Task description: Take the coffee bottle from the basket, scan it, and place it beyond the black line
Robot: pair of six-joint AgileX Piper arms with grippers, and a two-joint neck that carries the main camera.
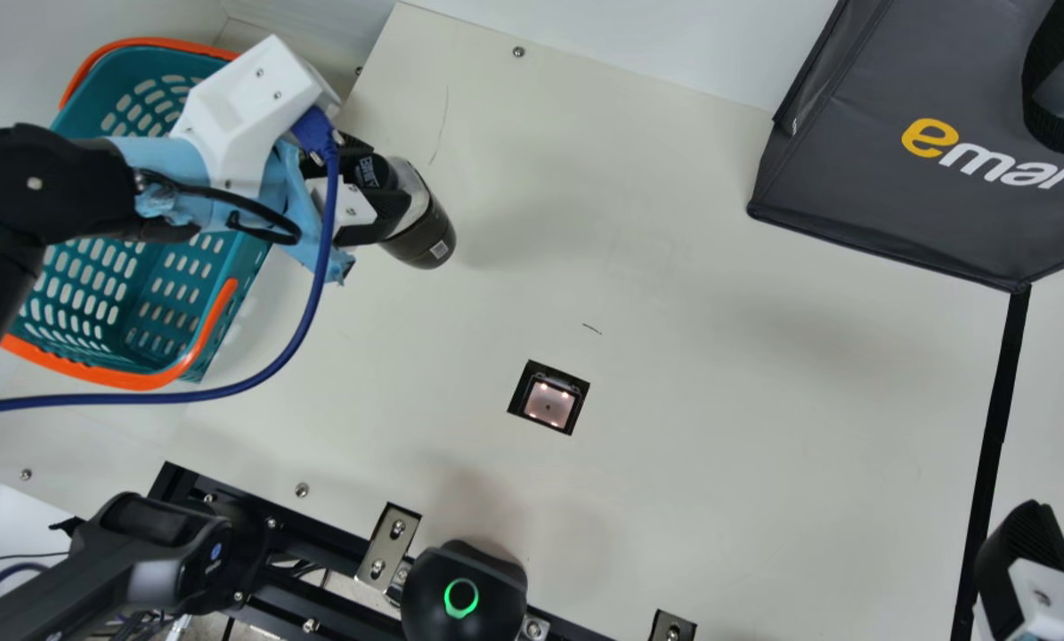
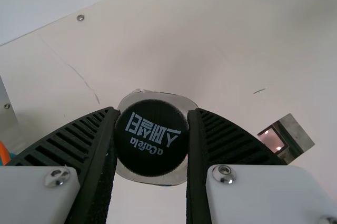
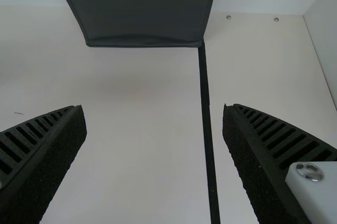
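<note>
My left gripper (image 1: pixel 376 191) is shut on the coffee bottle (image 1: pixel 425 233), beside the basket (image 1: pixel 153 307) at the main view's left; the bottle leans, cap held between the fingers. In the left wrist view the bottle's black cap (image 2: pixel 151 138) sits between the two pads of my left gripper (image 2: pixel 151 142). My right gripper (image 1: pixel 1026 570) is at the main view's lower right corner by the black line (image 1: pixel 994 418). In the right wrist view my right gripper (image 3: pixel 154 124) stands open with nothing between its fingers, above the table and the black line (image 3: pixel 207 113).
The scanner window (image 1: pixel 549 402) is set into the table (image 1: pixel 718 401) near the middle. A dark grey bag (image 1: pixel 897 205) stands at the upper right. A black device with a green ring (image 1: pixel 463 596) sits at the table's near edge, beside a metal frame.
</note>
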